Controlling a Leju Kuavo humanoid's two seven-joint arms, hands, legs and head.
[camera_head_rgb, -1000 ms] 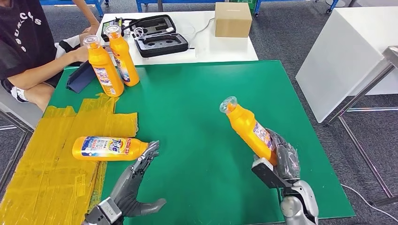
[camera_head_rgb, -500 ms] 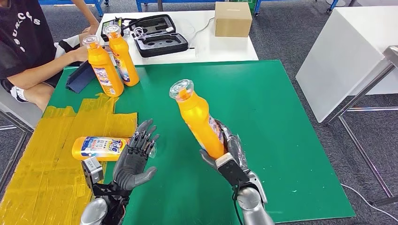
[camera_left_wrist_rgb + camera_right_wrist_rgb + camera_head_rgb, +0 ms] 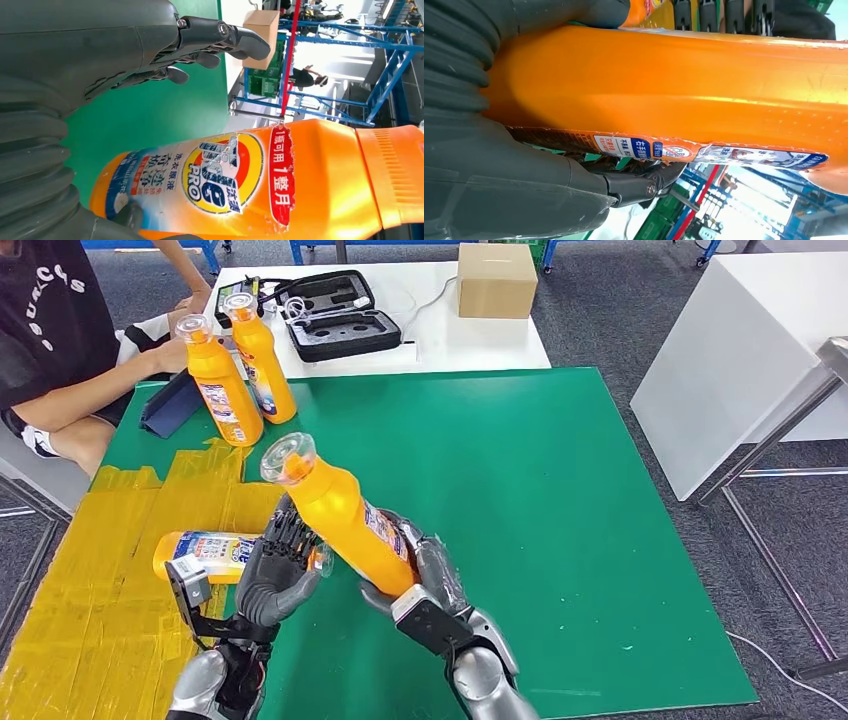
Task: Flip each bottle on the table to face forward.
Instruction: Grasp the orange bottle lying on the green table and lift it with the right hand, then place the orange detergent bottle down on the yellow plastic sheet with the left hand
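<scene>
Sweeping leftward over the last second, the held bottle has travelled from the right side of the green table to just left of centre, and the left hand has stayed near the lying bottle. I judge this a handover or a two-handed re-grip, so the bottle can be turned label-forward before it is stood down.

On the far left, a seated person rests an arm at the table edge; two upright bottles stand near them, well apart from the action. Nearer, the lying bottle rests on the yellow tape patch, long axis running left to right, its neck hidden behind the left hand.

That left hand is raised with fingers apart, close against the held bottle's upper body; whether it touches, I cannot tell. It holds nothing yet.

The held bottle is airborne, its long axis tilted, cap up toward the far left and base down toward the near right. The right hand is clamped round its lower body. In the left wrist view its main label faces that camera.
</scene>
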